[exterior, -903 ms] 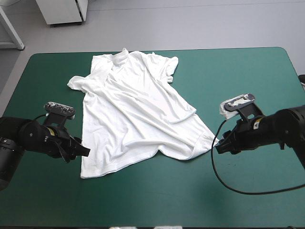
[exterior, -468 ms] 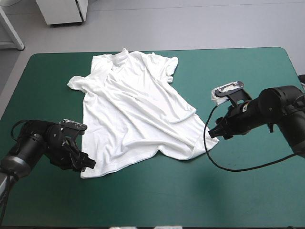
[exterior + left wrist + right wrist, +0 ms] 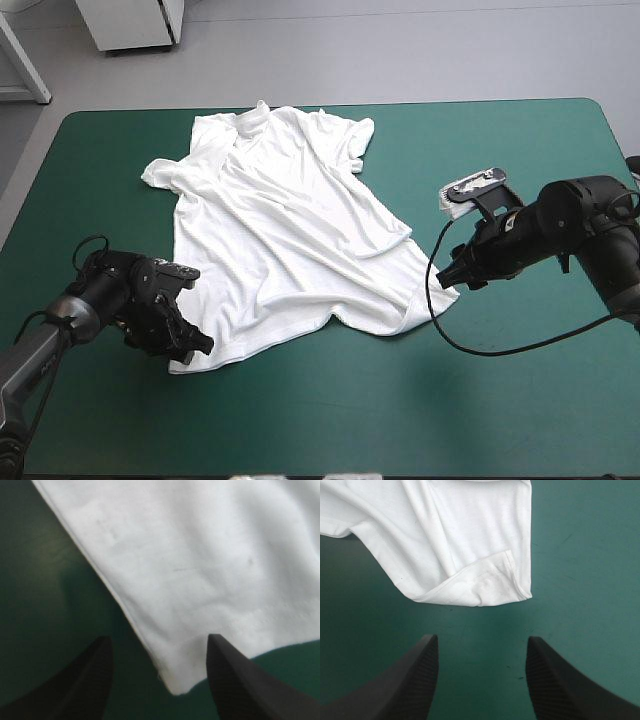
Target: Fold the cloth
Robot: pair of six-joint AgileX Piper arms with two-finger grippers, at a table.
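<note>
From above, the T-shirt lies spread on the bench. Wrist views alone show jaws wide, empty: left gripper straddling its near-left corner, right gripper just short of the near-right.

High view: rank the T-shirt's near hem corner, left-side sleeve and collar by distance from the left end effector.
1. Hem corner: right at the left end effector, near side.
2. Sleeve: toward the left, farther back.
3. Collar: farthest back, toward the middle.

The white T-shirt lies spread, wrinkled, on the table.
</note>
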